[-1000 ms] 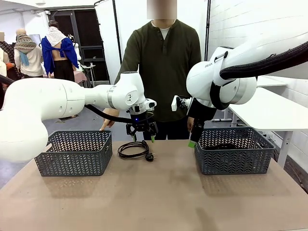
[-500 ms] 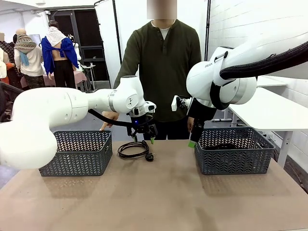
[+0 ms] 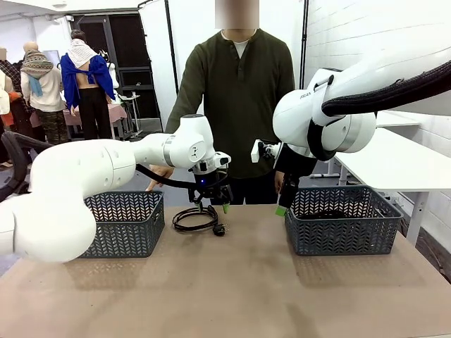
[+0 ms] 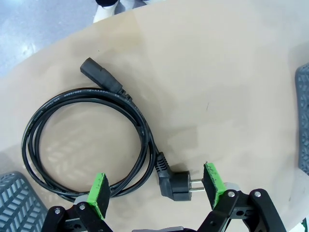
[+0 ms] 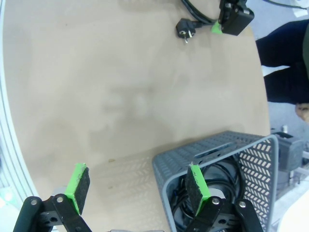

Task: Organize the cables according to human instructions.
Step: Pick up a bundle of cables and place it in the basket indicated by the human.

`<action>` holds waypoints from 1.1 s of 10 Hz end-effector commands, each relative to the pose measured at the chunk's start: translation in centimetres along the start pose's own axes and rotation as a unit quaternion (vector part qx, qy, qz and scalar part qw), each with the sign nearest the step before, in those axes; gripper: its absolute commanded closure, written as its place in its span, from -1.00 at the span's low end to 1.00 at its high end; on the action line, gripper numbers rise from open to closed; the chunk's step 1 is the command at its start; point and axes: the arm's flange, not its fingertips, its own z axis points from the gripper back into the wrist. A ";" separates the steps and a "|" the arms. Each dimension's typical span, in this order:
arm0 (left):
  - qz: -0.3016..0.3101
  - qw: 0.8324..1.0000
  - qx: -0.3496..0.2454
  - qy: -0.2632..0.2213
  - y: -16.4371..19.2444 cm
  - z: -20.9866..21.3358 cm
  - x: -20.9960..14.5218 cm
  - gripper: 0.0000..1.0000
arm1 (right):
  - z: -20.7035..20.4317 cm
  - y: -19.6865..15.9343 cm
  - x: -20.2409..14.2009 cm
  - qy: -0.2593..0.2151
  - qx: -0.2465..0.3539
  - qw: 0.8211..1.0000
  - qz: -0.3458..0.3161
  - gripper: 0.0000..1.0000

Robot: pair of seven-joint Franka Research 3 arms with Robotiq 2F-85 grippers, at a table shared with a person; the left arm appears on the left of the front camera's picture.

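Left gripper (image 4: 157,194), wide open and empty, has dropped low over the cable (image 4: 87,140) near the tabletop's (image 3: 232,282) far edge, ready to grab.

both arms: glossy white rounded shells, black hose-like cabling along them. left gripper (image 3: 209,205) black with green pads, small blue light above it. right gripper (image 3: 282,205) black, green pad. person (image 3: 236,91): dark olive long-sleeved henley over a white undershirt.
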 end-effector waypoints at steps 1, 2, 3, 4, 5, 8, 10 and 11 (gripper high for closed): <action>0.016 1.000 0.014 -0.002 -1.4 -0.1 4.6 -1.00 | -0.1 0.0 -0.1 0.000 -0.002 1.000 -0.003 -1.00; 0.027 1.000 0.015 -0.008 -1.4 -0.5 4.7 -1.00 | -0.1 0.0 -0.1 0.000 -0.002 1.000 -0.003 -1.00; 0.018 1.000 0.012 -0.013 -1.5 -0.9 4.8 -1.00 | -0.1 0.0 -0.1 0.000 -0.002 1.000 -0.003 -1.00; 0.008 1.000 0.008 -0.014 -1.6 -1.2 4.8 -1.00 | -0.1 0.0 -0.1 0.000 -0.002 1.000 -0.003 -1.00; 0.014 1.000 0.009 -0.010 -1.7 -1.5 5.0 -1.00 | -0.1 0.0 -0.1 0.000 -0.002 1.000 -0.003 -1.00; 0.016 1.000 0.006 -0.018 -1.7 -2.3 5.3 -1.00 | -0.1 0.0 -0.1 0.000 -0.002 1.000 -0.003 -1.00; 0.007 1.000 0.004 -0.028 -1.5 -2.6 5.6 -1.00 | -0.1 0.0 -0.1 0.000 -0.002 1.000 -0.003 -1.00; 0.005 1.000 0.004 -0.030 -1.5 -2.7 5.8 -1.00 | -0.1 0.0 -0.1 0.000 -0.002 1.000 -0.003 -1.00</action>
